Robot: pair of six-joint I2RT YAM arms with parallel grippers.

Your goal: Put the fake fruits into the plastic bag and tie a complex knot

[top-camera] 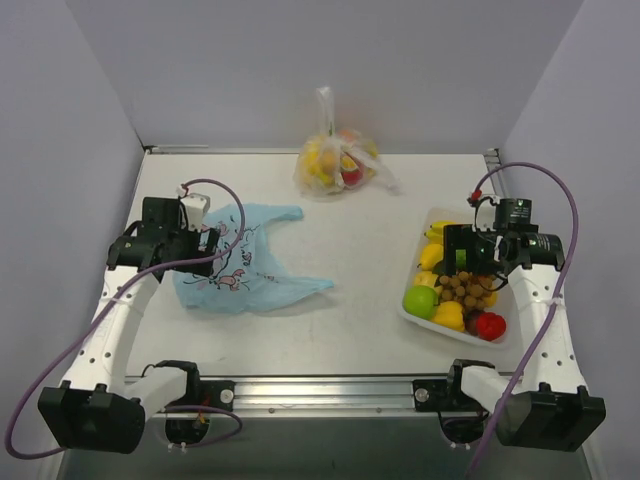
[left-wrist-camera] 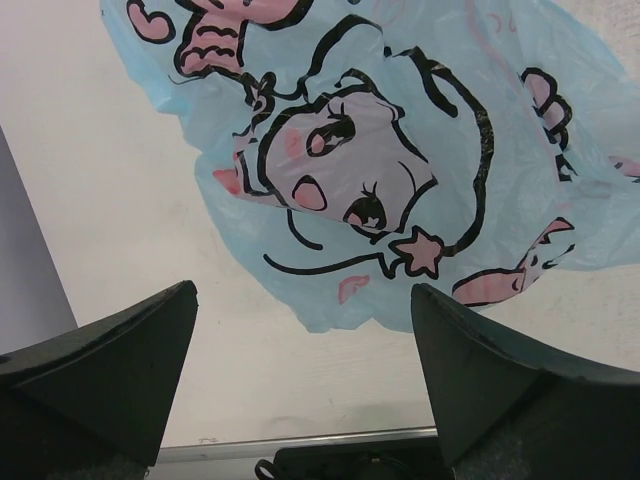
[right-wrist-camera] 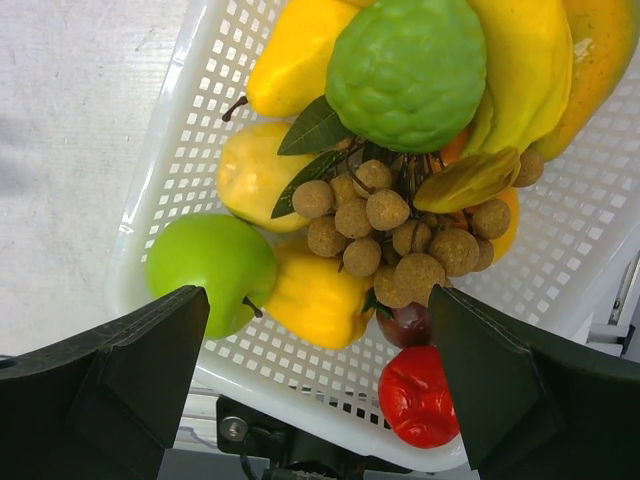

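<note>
The light-blue plastic bag (top-camera: 245, 265) with a pink-and-black cartoon print lies flat on the table's left half; it fills the left wrist view (left-wrist-camera: 400, 160). My left gripper (top-camera: 205, 243) is open and empty, over the bag's left edge. The fake fruits sit in a white basket (top-camera: 500, 335) at the right: green apple (right-wrist-camera: 212, 270), brown grape cluster (right-wrist-camera: 400, 240), yellow pepper (right-wrist-camera: 320, 300), red fruit (right-wrist-camera: 420, 395), bananas (right-wrist-camera: 520, 70). My right gripper (top-camera: 455, 250) is open and empty, above the basket. No knot shows in the blue bag.
A clear colourless bag (top-camera: 335, 160) holding several fruits, tied at the top, stands at the back centre of the table. Grey walls close in left, right and behind. A metal rail (top-camera: 330, 385) runs along the near edge.
</note>
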